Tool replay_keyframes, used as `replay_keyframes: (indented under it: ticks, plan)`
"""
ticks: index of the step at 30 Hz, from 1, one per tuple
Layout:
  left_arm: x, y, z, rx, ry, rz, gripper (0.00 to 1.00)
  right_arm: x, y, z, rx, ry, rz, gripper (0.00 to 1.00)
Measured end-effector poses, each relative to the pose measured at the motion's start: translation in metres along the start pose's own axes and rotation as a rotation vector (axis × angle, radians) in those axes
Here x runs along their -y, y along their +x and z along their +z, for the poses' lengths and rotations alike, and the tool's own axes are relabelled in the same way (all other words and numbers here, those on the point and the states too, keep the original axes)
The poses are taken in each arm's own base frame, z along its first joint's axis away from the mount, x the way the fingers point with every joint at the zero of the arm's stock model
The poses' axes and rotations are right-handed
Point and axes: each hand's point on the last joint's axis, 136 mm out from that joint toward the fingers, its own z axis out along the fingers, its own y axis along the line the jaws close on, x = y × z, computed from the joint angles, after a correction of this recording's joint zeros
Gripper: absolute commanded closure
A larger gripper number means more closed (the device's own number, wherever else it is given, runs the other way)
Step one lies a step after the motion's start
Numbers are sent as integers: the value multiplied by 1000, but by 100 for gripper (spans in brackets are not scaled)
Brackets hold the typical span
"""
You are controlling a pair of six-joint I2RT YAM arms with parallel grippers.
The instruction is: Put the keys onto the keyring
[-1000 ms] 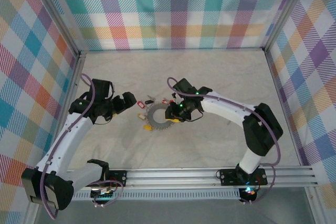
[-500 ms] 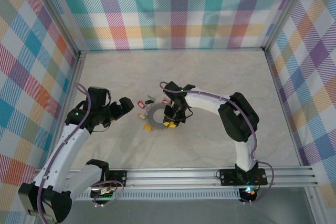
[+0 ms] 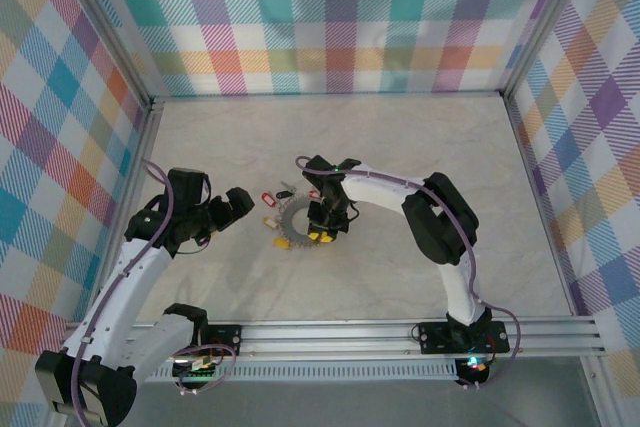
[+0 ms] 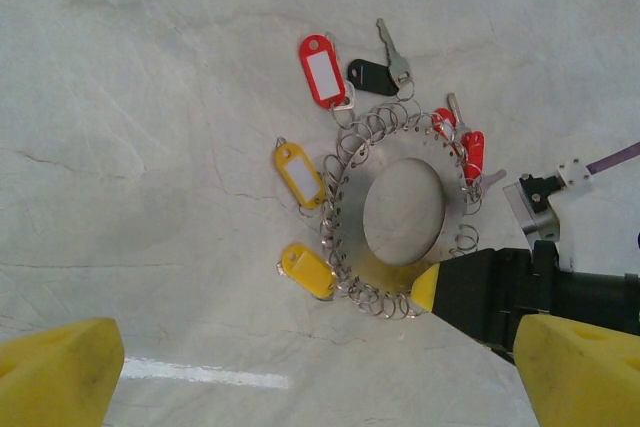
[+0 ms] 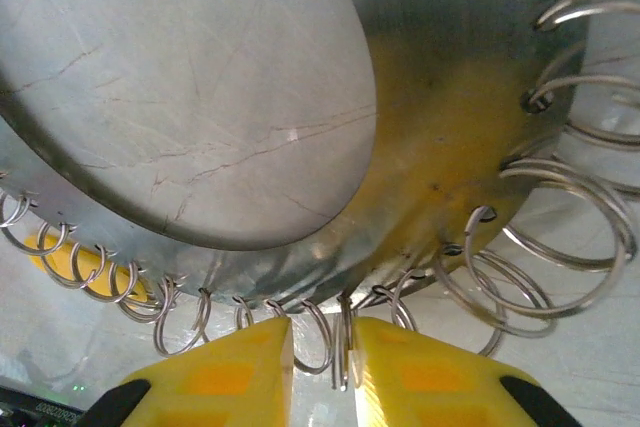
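While the right pincer [image 5: 322, 342] works at the near rim of the keyring [image 4: 350, 187], a wide flat silvery metal ring fringed all round with small wire loops, the left pincer [image 4: 320, 377] hangs back to the left with its yellow fingers wide apart and nothing between them.

Position: the keyring lies flat on the pale marbled tabletop [image 3: 420, 157], about mid-table between the two arms.

Keys [image 4: 398, 59]: small silvery metal ones with plastic tags, fanned round the ring's far and left edge.
- Red tag [image 4: 322, 69] and black tag [image 4: 372, 75] on the far side.
- Two yellow tags [image 4: 300, 175] on the left.
- A red cluster [image 4: 470, 152] on the right.
- Several look hooked to rim loops; not confirmed at this resolution.

Right pincer: fingers drawn nearly together on one split ring [image 5: 340, 347] standing edge-on in the narrow gap. Reads as a pinch; firm contact on both pads is not certain from the wrist view.

Step in hand (judgement): securing one rim loop so that a key can be threaded onto it. Task looks partly done, with many loops bare.

Next move calls for:
- holding that loop steady, or lifting it slightly off the tabletop without dragging the whole keyring;
- the left pincer coming in for a loose key, gripped by its tag;
- fine alignment of the key's hole with the loop's wire end.

Risk: the thin wire slipping out from between the pads.
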Motion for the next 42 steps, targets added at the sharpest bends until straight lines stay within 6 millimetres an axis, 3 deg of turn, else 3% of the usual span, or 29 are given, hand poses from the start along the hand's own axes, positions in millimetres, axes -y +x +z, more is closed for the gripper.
replay_keyframes:
  ticks: [15,20,28,32,36,39,42]
  plan:
    - [0,0,0,1,-1,0,0,2,-2,4,4,33,-2,86]
    - [0,0,0,1,-1,0,0,2,-3,8,-7,40,-1,98]
    - [0,0,0,8,7,2,0,1,-4,1,48,51,-46,100]
    - [12,-9,-11,80,81,21,0,-6,-5,-21,139,34,-145,100]
    - [33,-19,-22,150,200,60,0,-16,-9,-67,307,-23,-310,100]
    - [50,-24,-20,159,265,105,0,-12,-2,-99,435,-53,-484,100]
    - [64,-22,-13,140,305,177,0,-7,6,-119,523,-63,-660,100]
